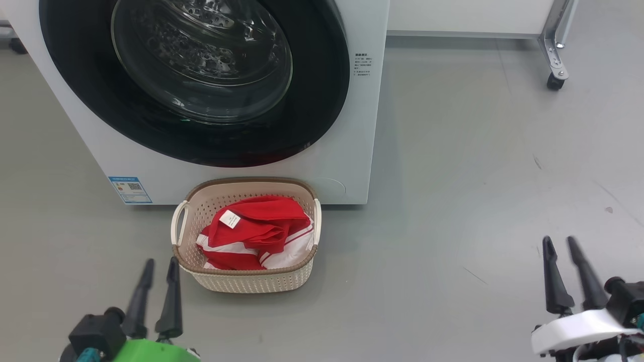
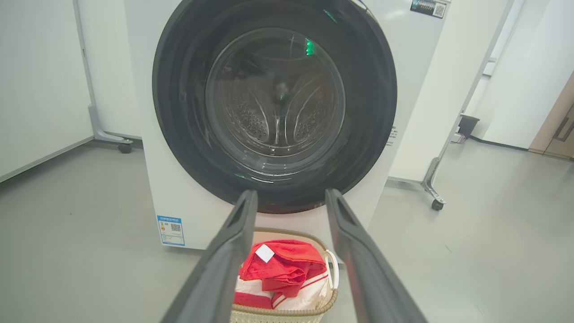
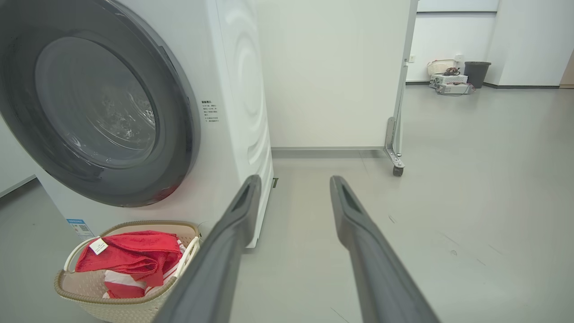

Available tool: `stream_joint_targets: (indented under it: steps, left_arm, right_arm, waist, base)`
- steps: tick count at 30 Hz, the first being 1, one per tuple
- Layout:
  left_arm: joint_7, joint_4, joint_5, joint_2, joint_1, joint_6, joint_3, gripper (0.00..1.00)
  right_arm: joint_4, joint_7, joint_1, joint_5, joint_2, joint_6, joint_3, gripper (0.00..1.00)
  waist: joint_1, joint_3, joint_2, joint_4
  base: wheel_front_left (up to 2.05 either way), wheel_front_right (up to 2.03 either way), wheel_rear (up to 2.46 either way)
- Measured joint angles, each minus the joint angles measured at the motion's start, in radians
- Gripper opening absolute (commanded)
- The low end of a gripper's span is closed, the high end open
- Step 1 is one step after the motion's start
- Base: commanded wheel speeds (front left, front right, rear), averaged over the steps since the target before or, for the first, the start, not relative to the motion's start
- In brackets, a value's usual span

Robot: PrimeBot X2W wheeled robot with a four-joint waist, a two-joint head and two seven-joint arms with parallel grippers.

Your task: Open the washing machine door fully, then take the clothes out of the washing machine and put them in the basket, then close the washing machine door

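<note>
I am holding both sets of fingers low and back from the work. My left fingers (image 1: 171, 301) are standing well apart with nothing between them, aimed at the near left corner of the basket (image 1: 251, 282). My right fingers (image 1: 553, 281) are spread about as wide, also empty, and are hovering over bare floor well to the right.

The door (image 1: 319, 100) is looking shut, its black rim lying flush against the front of the washer (image 1: 370, 130). Through the glass I am seeing steel drum and no red. The clothes (image 1: 261, 226) are lying in the basket, which is sitting on the floor just in front of the washer, below the door. They are heaped to about rim height, with the white tag on top at the left and the striped white parts lower on the right. I am judging that the task is all but finished.

If I were lifting the clothes, I would be expecting them to be light, soft and limp. They would be sagging and trailing, so I would be pinching the bunched red fold at the top of the heap. The basket is looking light and likely to slide if nudged. The door is stiff and glossy, probably slippery; I cannot make out a handle, so I would be working at its outer edge.
</note>
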Motion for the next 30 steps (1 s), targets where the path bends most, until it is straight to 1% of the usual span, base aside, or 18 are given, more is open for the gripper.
stream_joint_targets:
  steps: [4, 7, 11, 17, 27, 30]
  left_arm:
    - [0.000, 0.043, 0.000, -0.013, 0.018, 0.001, -0.007, 0.00]
    - [0.000, 0.044, -0.020, -0.014, 0.026, 0.001, -0.011, 0.00]
    - [0.001, 0.038, -0.068, -0.014, 0.027, 0.001, -0.017, 0.00]
    - [0.020, 0.035, -0.179, -0.014, 0.027, 0.001, -0.011, 0.00]
    - [0.053, 0.036, -0.285, -0.012, 0.026, 0.001, 0.000, 0.00]
    - [0.062, 0.037, -0.322, -0.008, 0.025, 0.001, 0.003, 0.00]
  right_arm:
    - [0.043, 0.000, 0.021, 0.001, 0.029, 0.000, 0.007, 0.00]
    - [0.051, 0.011, 0.023, 0.020, 0.033, 0.001, 0.005, 0.00]
    - [0.062, 0.028, 0.019, 0.067, 0.035, 0.002, -0.007, 0.00]
    - [0.075, 0.055, 0.008, 0.181, 0.040, 0.009, -0.020, 0.00]
    - [0.083, 0.091, -0.010, 0.291, 0.049, 0.011, -0.033, 0.00]
    - [0.087, 0.106, -0.013, 0.326, 0.053, 0.019, -0.038, 0.00]
  waist:
    - [0.0000, 0.000, 0.0000, 0.000]
    - [0.0000, 0.000, 0.0000, -0.001]
    - [0.0000, 0.000, 0.0000, -0.003]
    - [0.0000, 0.000, 0.0000, -0.006]
    - [0.0001, -0.001, 0.0000, -0.010]
    - [0.0000, -0.001, 0.0000, -0.011]
  base:
    - [0.00, 0.00, 0.00]
    - [0.00, 0.00, 0.00]
    - [0.00, 0.00, 0.00]
    - [0.00, 0.00, 0.00]
    - [0.00, 0.00, 0.00]
    - [0.00, 0.00, 0.00]
